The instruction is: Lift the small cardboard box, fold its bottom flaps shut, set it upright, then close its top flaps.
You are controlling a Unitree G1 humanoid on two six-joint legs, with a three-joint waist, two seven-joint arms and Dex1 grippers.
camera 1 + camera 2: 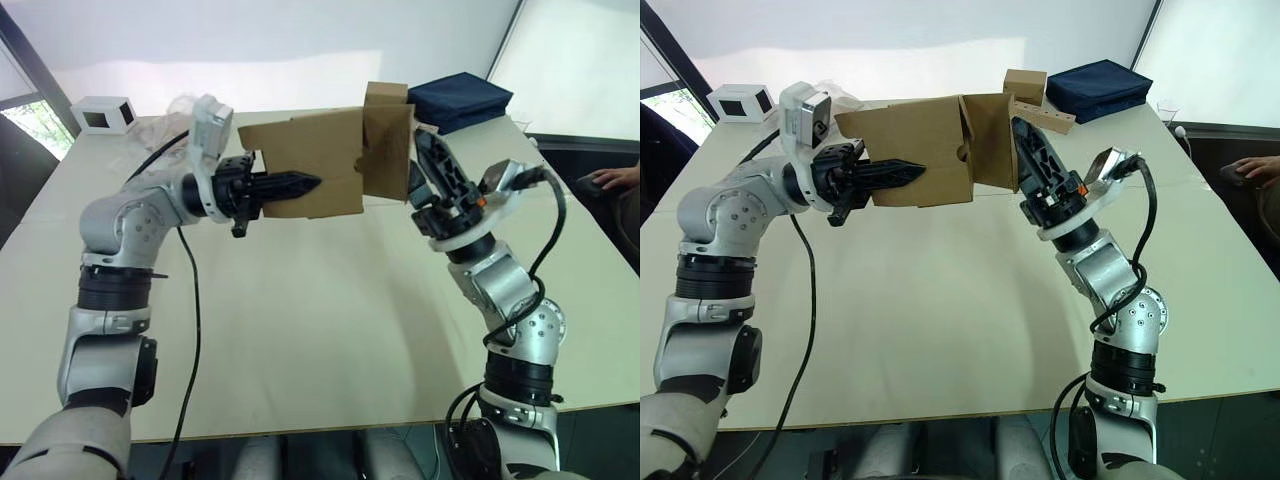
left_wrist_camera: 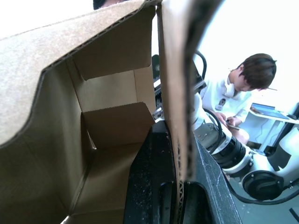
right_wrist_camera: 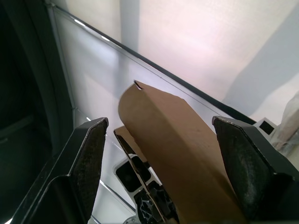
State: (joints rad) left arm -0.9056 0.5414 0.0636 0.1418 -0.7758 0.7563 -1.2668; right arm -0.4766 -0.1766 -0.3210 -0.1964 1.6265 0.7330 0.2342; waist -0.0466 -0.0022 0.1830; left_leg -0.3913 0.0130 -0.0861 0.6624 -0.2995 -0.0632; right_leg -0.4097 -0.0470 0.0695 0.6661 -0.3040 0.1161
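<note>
Small cardboard box (image 1: 318, 160) is held in the air over the table (image 1: 300, 330). Left gripper (image 1: 300, 185) pinches its side wall; left wrist view shows one finger (image 2: 152, 182) inside. Right gripper (image 3: 163, 154) is spread, a flap (image 3: 180, 144) between its fingers. No readable print.

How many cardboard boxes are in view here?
2: the small box held above the table between both grippers, and a second brown box at the table's far edge beside the navy bag.
</note>
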